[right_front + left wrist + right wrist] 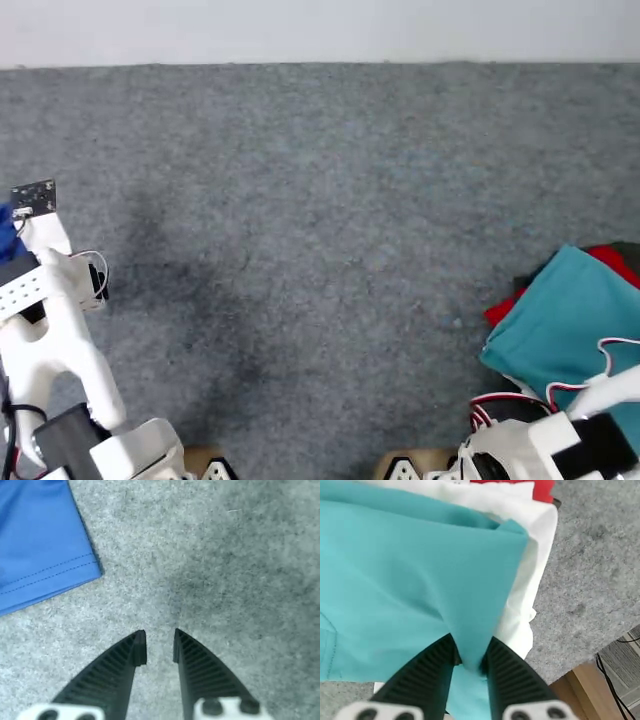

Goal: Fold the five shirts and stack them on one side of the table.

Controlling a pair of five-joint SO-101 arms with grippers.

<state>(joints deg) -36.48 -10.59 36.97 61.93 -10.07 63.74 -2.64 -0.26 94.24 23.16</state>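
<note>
The soft, limp teal shirt (pixel 410 580) at four o'clock likely handles best by its folded edge, where the right jaws pinch it; the left jaws stand parted, empty.

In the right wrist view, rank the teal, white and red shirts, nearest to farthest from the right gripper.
1. teal shirt: pinched in the right gripper.
2. white shirt: just under the teal one, peeking out beside it.
3. red shirt: beyond the white, at the pile's far edge.
</note>
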